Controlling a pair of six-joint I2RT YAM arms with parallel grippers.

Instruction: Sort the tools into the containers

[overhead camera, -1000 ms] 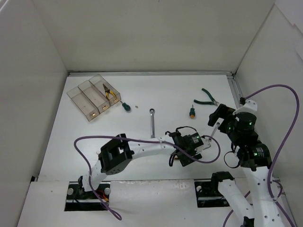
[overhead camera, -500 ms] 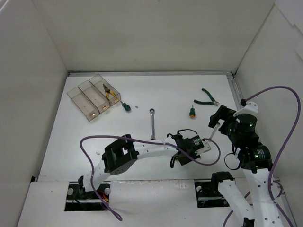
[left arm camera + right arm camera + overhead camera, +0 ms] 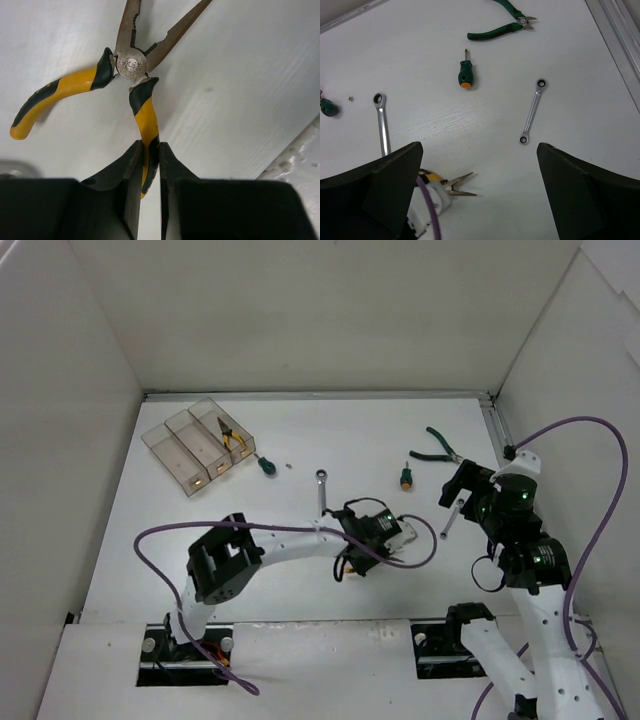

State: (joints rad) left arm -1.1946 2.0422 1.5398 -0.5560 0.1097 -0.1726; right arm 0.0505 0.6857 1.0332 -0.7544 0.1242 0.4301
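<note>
Left grip: my left gripper (image 3: 150,167) is clamped on one handle of the yellow pliers (image 3: 132,65), probably to carry them.
Pliers: near-middle of the table (image 3: 300,430), well apart from the bins (image 3: 172,454).
Right grip: my right gripper (image 3: 477,150) gapes wide, empty, above a wrench (image 3: 532,111).

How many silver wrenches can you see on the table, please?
2. One wrench lies mid-table beside the left gripper; the other wrench lies right of it, near the right gripper. Arms may hide more.
</note>
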